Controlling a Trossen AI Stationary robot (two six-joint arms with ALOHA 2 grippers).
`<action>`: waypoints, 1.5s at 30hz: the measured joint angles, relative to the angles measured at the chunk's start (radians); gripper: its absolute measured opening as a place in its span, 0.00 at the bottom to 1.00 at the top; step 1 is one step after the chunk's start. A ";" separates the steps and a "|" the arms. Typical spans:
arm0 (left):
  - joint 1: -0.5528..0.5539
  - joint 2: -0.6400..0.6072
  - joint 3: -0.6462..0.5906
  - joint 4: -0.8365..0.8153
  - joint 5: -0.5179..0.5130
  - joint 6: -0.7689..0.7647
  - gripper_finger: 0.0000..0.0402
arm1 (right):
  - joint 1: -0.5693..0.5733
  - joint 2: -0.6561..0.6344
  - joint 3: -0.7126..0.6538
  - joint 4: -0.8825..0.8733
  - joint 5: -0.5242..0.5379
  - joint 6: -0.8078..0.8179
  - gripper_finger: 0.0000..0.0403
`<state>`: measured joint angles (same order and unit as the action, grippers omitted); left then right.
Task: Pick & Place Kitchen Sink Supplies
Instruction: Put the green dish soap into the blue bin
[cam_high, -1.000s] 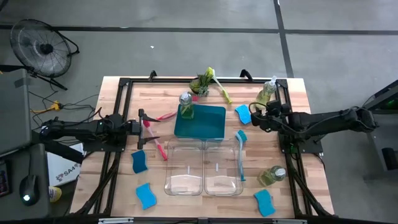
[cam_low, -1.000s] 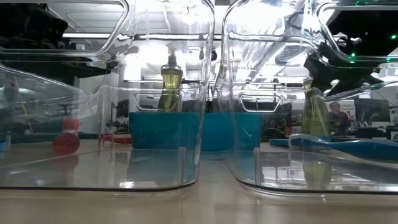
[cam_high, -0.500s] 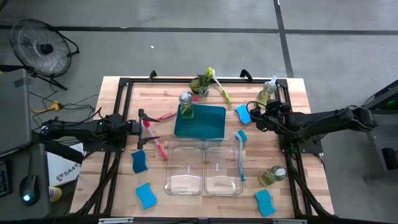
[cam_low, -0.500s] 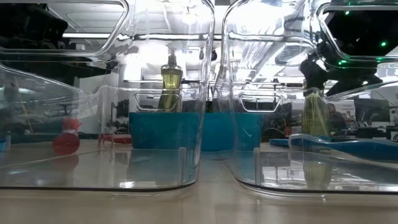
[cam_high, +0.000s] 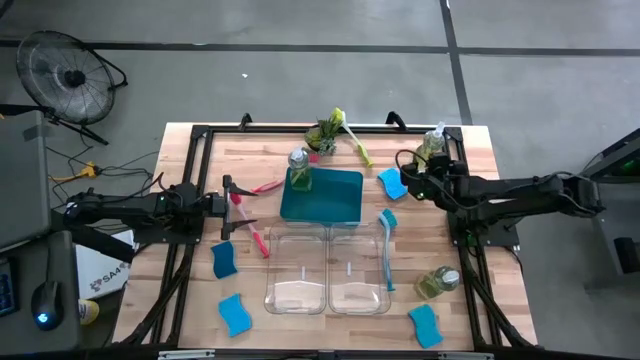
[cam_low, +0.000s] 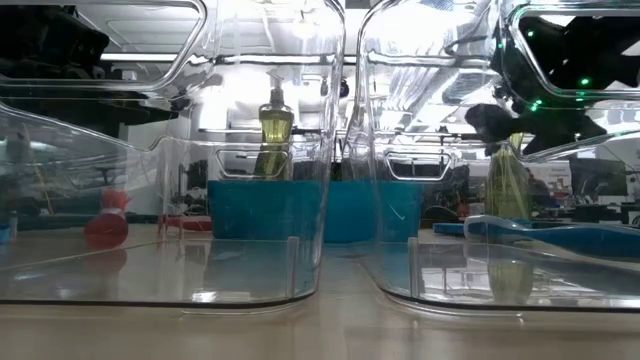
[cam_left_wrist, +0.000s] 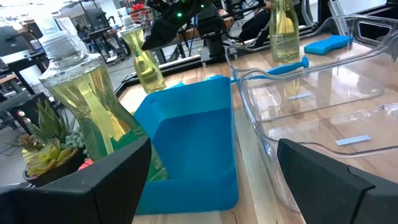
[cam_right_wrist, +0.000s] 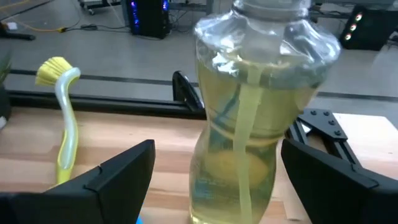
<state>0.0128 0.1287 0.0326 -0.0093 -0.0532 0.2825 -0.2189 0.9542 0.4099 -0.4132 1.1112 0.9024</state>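
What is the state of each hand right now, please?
Left hand: open, holding nothing, beside the teal tray.
Right hand: open around the soap bottle, not yet gripping it.

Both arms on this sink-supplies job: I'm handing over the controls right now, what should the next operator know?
Right tool: open, straddling the soap bottle at the table's far right corner; not gripped yet.
Left tool: open, waiting at the left side by the red brush.
Done: one soap bottle stands at the teal tray; both clear bins are empty.
Left: a third bottle near right, four blue sponges scattered, the blue brush lying across the right bin's edge, the yellow brush at the far edge by the plant.
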 joint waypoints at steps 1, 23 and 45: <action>0.000 0.000 0.000 0.000 0.000 0.000 0.86 | -0.011 0.008 0.000 0.023 -0.002 -0.021 0.85; 0.000 0.000 0.000 0.000 0.000 0.000 0.86 | -0.120 0.054 0.000 0.208 0.061 -0.177 0.85; 0.000 0.000 0.000 0.000 0.000 0.000 0.86 | -0.172 0.053 0.001 0.395 0.099 -0.340 0.82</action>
<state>0.0125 0.1287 0.0326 -0.0093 -0.0532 0.2825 -0.3908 1.0077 0.4107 -0.0182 1.2104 0.5624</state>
